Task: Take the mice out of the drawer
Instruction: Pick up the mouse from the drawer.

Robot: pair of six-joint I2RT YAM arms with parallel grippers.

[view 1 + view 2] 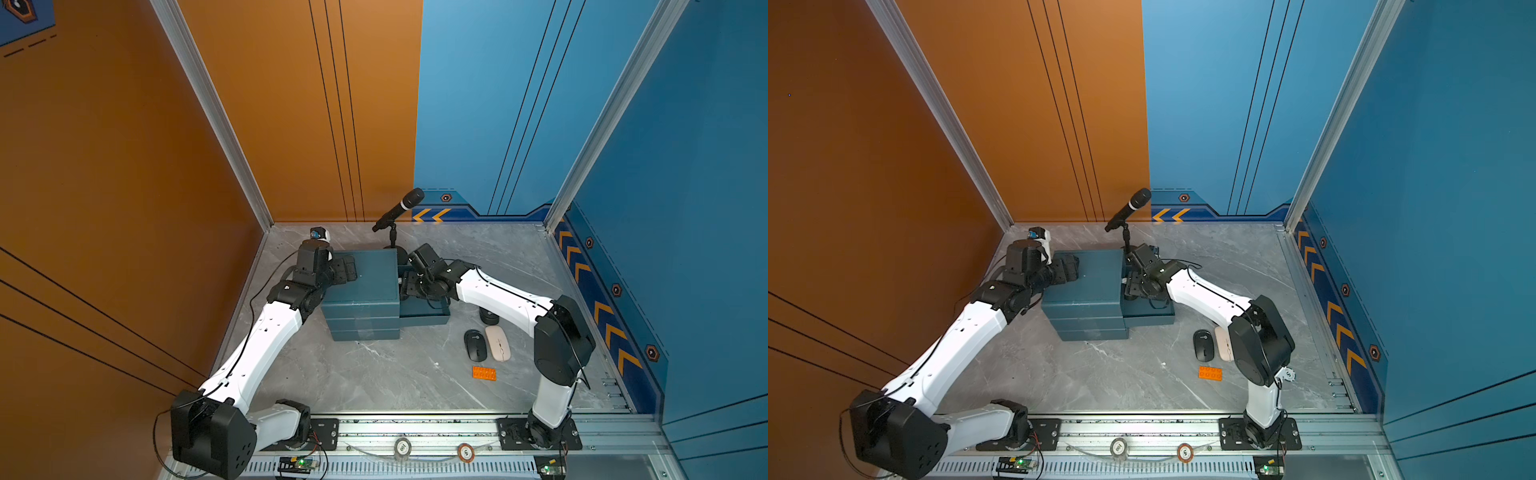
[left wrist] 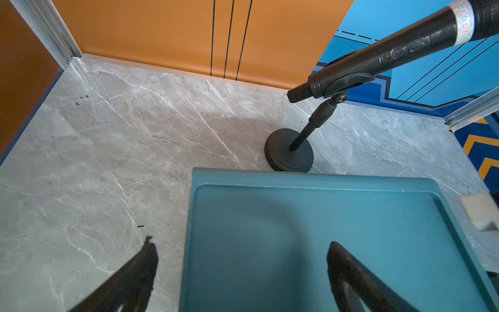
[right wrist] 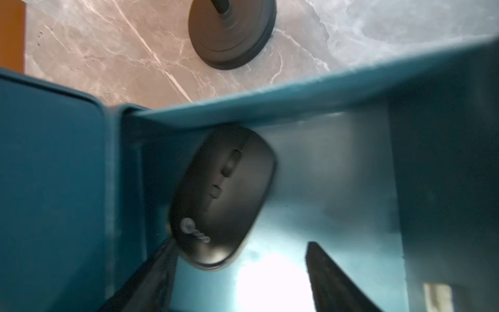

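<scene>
Grey marbled tabletop, open teal plastic drawer — matte black oval mouse inside — right gripper, left gripper both spread, empty.

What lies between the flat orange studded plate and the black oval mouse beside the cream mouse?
Only bare grey marble tabletop, shown in both top views.

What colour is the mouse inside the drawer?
Black mouse with a small pale logo, best seen in the right wrist view.
</scene>
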